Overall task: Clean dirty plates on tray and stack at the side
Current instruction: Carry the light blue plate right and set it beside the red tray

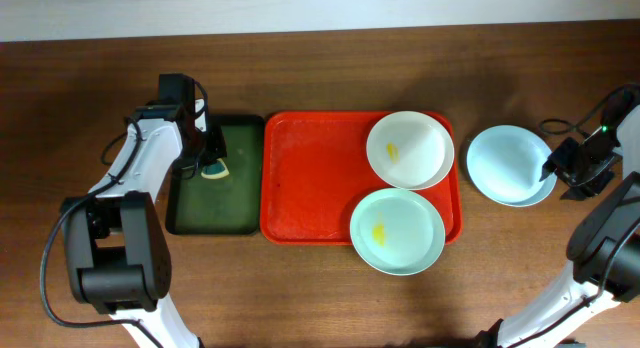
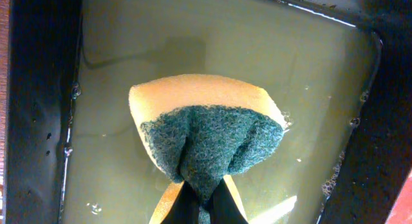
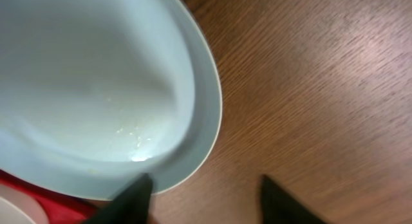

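**At three o'clock of the tray: one plate parked, two smeared plates waiting**

Beside the large red rectangular plastic tray [image 1: 300, 188], at its three o'clock, a pale blue round shallow plate [image 1: 508, 164] lies on the brown wooden bench [image 1: 330, 298]. It is off the tray and shows no smear.

Right hand [image 3: 205, 180]: at that plate's three o'clock rim. It is released, fingers apart, with only bare bench between them. One finger sits just beside the rim; contact cannot be told.

On the tray:
- A cream-white round shallow plate [image 1: 410, 150] sits in the two o'clock corner.
- A pale green round shallow plate [image 1: 397, 231] sits in the four o'clock corner, its edge overhanging the tray rim.
- Each carries a small yellow smear [image 1: 392, 148] at centre.

Left hand [image 2: 203, 201]: at nine o'clock of the red tray, down in the narrow dark green tray [image 1: 240, 208]. It is clenched on a yellow sponge with a green scouring face [image 2: 206, 130], held over shallow soapy water [image 2: 193, 50]. Whether the sponge dips in cannot be told.

Step in hand, as I read it: the blue plate is finished and starts the stack, so the work sits between plates.

Next move calls for:
- The right hand backs clear of the blue rim, then goes toward nine o'clock for a smeared plate. The cream one is nearer.
- The left hand brings the wet sponge across to the smear.
- The shallow rims give little to pinch, so the grip wants a low approach at the edge.
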You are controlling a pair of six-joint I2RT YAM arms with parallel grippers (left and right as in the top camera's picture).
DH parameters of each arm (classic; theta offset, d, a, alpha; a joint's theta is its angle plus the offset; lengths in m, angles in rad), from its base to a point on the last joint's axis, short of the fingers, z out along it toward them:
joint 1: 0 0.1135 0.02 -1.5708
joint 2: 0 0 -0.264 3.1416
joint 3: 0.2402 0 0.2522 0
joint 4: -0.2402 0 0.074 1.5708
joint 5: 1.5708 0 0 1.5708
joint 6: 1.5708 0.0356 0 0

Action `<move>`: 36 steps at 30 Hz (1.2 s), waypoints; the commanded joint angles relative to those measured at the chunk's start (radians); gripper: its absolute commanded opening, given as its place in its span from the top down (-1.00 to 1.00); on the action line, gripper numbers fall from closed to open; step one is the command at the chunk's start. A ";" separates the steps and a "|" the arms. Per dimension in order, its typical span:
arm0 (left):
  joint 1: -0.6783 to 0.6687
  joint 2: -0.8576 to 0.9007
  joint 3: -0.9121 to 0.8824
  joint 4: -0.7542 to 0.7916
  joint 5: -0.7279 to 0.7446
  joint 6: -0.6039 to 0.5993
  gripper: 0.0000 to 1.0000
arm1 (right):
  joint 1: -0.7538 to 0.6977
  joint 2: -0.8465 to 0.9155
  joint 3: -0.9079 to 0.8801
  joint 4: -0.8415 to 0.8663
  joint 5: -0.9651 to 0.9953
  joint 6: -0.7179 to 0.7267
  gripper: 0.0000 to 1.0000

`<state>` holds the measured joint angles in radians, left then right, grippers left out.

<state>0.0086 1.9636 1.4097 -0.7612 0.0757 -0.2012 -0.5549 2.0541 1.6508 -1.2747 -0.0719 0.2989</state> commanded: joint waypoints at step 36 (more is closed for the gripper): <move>0.000 0.006 -0.008 0.001 0.007 0.017 0.99 | 0.655 -0.043 -0.280 -0.110 0.058 -0.159 0.61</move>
<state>0.0086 1.9636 1.4097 -0.7612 0.0753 -0.2012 0.0975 2.0392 1.3987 -1.3968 -0.0257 0.1318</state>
